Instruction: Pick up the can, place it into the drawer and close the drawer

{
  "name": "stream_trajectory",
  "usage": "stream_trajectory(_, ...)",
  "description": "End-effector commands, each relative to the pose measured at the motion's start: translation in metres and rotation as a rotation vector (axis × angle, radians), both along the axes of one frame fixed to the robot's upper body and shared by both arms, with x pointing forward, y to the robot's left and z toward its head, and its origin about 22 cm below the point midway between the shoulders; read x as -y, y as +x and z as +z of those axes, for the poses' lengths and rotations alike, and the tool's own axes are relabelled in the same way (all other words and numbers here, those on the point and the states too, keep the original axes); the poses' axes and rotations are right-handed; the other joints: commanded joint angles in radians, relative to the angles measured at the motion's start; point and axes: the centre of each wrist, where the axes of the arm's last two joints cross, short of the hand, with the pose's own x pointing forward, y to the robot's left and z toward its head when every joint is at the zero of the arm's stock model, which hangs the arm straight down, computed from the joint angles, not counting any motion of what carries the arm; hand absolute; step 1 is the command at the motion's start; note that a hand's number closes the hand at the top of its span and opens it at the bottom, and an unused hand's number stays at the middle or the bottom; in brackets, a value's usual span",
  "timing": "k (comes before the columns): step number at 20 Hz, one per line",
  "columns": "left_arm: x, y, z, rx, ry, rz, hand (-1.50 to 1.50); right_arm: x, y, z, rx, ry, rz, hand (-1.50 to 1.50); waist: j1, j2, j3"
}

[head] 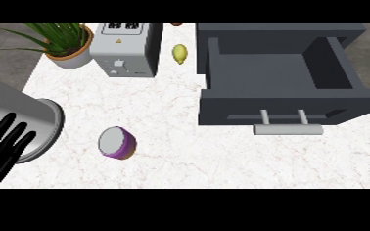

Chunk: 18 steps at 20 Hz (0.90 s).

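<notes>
A purple can [116,143] with a grey lid stands upright on the white marble counter [188,156], left of centre. The dark grey drawer [278,73] is pulled open at the right and holds nothing; its silver handle [288,129] faces the view's lower edge. My left hand [13,142] shows at the left edge with its black fingers straight and pointing up, well left of the can and apart from it. My right hand is out of the picture.
A silver toaster [126,49] stands at the back, a potted plant [66,43] to its left. A yellow lemon [180,54] lies between the toaster and the drawer. A small brown object [176,24] peeks in at the counter's far edge.
</notes>
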Motion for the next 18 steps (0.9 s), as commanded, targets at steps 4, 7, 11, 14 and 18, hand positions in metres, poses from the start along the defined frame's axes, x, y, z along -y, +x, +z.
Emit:
stream_trajectory(4,0.011,-0.005,0.001,-0.035,-0.119,-0.034,-1.5,0.011,-0.032,0.004,-0.021,-0.003,-0.001,-1.5,-0.001,-0.001,0.0)
stream_trajectory(7,0.017,0.022,-0.013,-0.074,-0.102,-0.04,-1.5,0.029,-0.008,-0.003,-0.014,-0.001,-0.003,-1.5,0.002,0.001,0.0)
stream_trajectory(11,0.022,0.038,-0.034,-0.085,-0.109,-0.022,-1.5,0.032,-0.031,-0.005,0.011,0.016,0.008,-1.5,-0.002,0.001,0.0)
stream_trajectory(14,0.027,0.036,-0.024,-0.094,-0.111,-0.017,-1.5,0.035,-0.027,0.007,0.01,0.015,-0.001,-1.5,0.001,0.001,0.0)
stream_trajectory(18,0.043,0.055,-0.058,-0.096,-0.08,0.004,-1.5,0.033,-0.029,-0.009,-0.006,0.004,0.014,-1.5,0.0,0.001,0.0)
